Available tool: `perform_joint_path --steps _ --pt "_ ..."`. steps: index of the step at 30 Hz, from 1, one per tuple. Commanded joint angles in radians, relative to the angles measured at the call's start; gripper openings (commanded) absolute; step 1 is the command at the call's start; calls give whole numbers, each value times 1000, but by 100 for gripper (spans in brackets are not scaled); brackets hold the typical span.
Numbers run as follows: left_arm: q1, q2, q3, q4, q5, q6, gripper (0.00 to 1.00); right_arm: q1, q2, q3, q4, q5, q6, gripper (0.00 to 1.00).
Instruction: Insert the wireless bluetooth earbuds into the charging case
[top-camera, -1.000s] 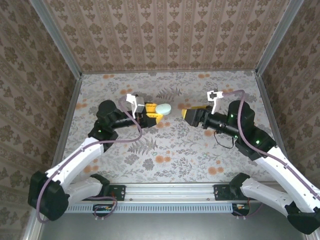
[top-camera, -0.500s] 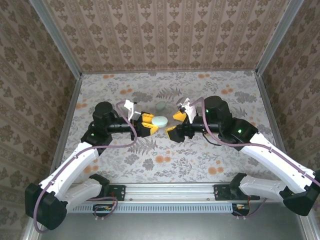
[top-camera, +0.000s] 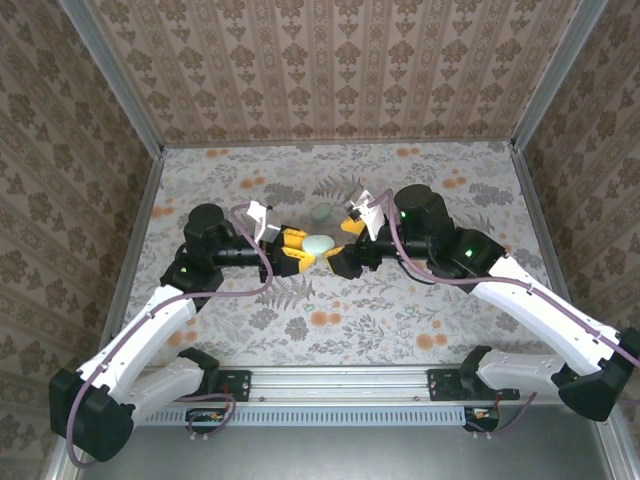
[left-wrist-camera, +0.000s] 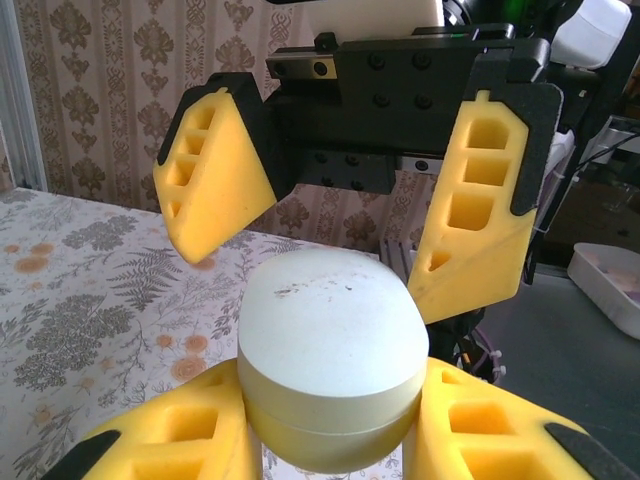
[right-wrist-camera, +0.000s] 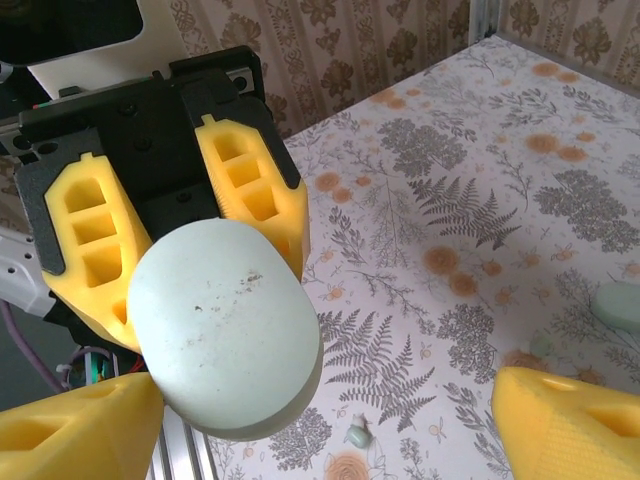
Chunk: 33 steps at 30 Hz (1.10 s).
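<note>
Floral table (top-camera: 400, 310) | left fingers (left-wrist-camera: 165, 440) clamp charging case (left-wrist-camera: 335, 350) | right fingers (left-wrist-camera: 478, 235) spread, flanking it

The top view looks steeply down from above and behind the arm bases, far enough to take in the whole desk (top-camera: 400, 310); the left wrist view looks close along the left claw (left-wrist-camera: 335, 435) toward the right claw (left-wrist-camera: 320, 270); the right wrist view faces the opposite way; all three share the charging case (top-camera: 319, 243).
</note>
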<state>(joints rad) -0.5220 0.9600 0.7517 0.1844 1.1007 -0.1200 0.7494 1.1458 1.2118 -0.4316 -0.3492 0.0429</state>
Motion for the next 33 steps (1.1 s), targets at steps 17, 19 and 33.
perform_joint_path --steps 17,19,33 --pt "-16 -28 2 -35 38 20 16 -76 55 89 -25 147 113 85" --pt "-16 -30 -3 -37 24 22 16 -79 53 89 -26 141 128 84" --pt "3 -22 -12 -35 -31 14 15 -81 -30 78 -32 42 216 84"
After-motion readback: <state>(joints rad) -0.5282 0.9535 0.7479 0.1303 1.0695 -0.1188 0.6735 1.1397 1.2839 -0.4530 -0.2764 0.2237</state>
